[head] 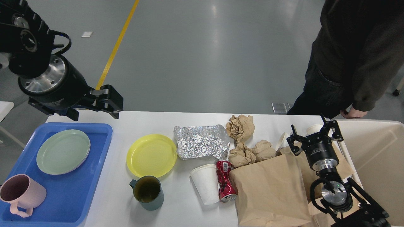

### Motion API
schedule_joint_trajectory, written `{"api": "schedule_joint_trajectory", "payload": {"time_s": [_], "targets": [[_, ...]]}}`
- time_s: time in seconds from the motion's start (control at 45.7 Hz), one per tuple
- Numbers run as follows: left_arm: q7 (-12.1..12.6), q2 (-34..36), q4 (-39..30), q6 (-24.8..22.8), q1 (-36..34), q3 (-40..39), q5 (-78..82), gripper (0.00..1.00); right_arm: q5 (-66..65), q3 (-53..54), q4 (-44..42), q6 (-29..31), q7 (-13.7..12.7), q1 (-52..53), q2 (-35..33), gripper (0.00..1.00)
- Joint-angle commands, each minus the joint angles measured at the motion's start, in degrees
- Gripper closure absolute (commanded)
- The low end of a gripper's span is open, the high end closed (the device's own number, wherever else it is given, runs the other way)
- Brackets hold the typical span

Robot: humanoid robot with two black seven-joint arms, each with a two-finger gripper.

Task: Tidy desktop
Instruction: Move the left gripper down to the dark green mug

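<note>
Item: desk, white top with rounded corners, spanning the view below both arms; its near edge and right end are cut off or covered.

Left gripper: raised over the desk's far left corner, fingers dark and seen from the side; they are spread wide. Nothing visible between them.

Right gripper: fingers spread, holding nothing, poised above the brown paper bag.

Governing relation: the yellow plate and dark green mug lie below and right of the left gripper, toward the robot; the blue tray, holding a green plate and a pink mug, lies directly below it. Left arm is the nearer for crockery.

Just left of the right gripper: crumpled paper, foil, white cup on its side, long axis running near to far, and crushed red can touching it. Cream bin just right.

Obscured: white cups behind the right gripper, partly hidden; bag's near end cut off.
</note>
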Motion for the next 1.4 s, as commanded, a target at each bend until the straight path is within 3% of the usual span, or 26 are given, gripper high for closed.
{"api": "schedule_joint_trajectory", "payload": {"time_s": [0.0, 0.087, 0.284, 0.416, 0.525, 0.656, 0.765, 0.897, 1.05, 1.203, 1.378], "targets": [[0.02, -3.22, -0.98, -3.33, -2.78, -3.37, -3.21, 0.09, 0.00, 0.00, 0.00, 0.00, 0.00, 0.00, 0.00, 0.00], [0.02, -3.92, -0.98, -5.88, -3.92, -4.86, -4.44, 0.09, 0.00, 0.00, 0.00, 0.00, 0.00, 0.00, 0.00, 0.00], [-0.25, -4.10, -0.89, -5.89, -2.96, -4.25, -4.88, 0.09, 0.00, 0.00, 0.00, 0.00, 0.00, 0.00, 0.00, 0.00], [-0.33, -4.10, -0.19, -4.49, 3.45, -3.82, -4.97, 0.09, 0.00, 0.00, 0.00, 0.00, 0.00, 0.00, -0.09, 0.00], [-0.33, -3.66, 1.30, -0.10, 11.17, -2.93, -4.88, 0.09, 0.00, 0.00, 0.00, 0.00, 0.00, 0.00, 0.00, 0.00], [-0.60, -5.50, 4.82, 9.74, 25.67, -3.72, -4.97, 0.12, 0.00, 0.00, 0.00, 0.00, 0.00, 0.00, 0.00, 0.00], [-0.69, -7.61, 6.84, 15.72, 33.86, -5.04, -6.02, 0.17, 0.00, 0.00, 0.00, 0.00, 0.00, 0.00, 0.00, 0.00], [-0.60, -8.05, 9.65, 17.14, 41.59, -7.06, -10.15, 0.19, 0.00, 0.00, 0.00, 0.00, 0.00, 0.00, 0.00, 0.00], [-0.69, -8.49, 11.24, 18.37, 47.49, -9.08, -13.75, 0.32, 0.00, 0.00, 0.00, 0.00, 0.00, 0.00, 0.00, 0.00], [-0.51, -10.60, 12.82, 25.57, 53.64, -10.75, -14.20, 0.32, 0.00, 0.00, 0.00, 0.00, 0.00, 0.00, 0.00, 0.00], [-0.51, -11.57, 15.89, 28.56, 57.77, -11.02, -14.28, 0.32, 0.00, 0.00, 0.00, 0.00, 0.00, 0.00, 0.00, 0.00]]}}
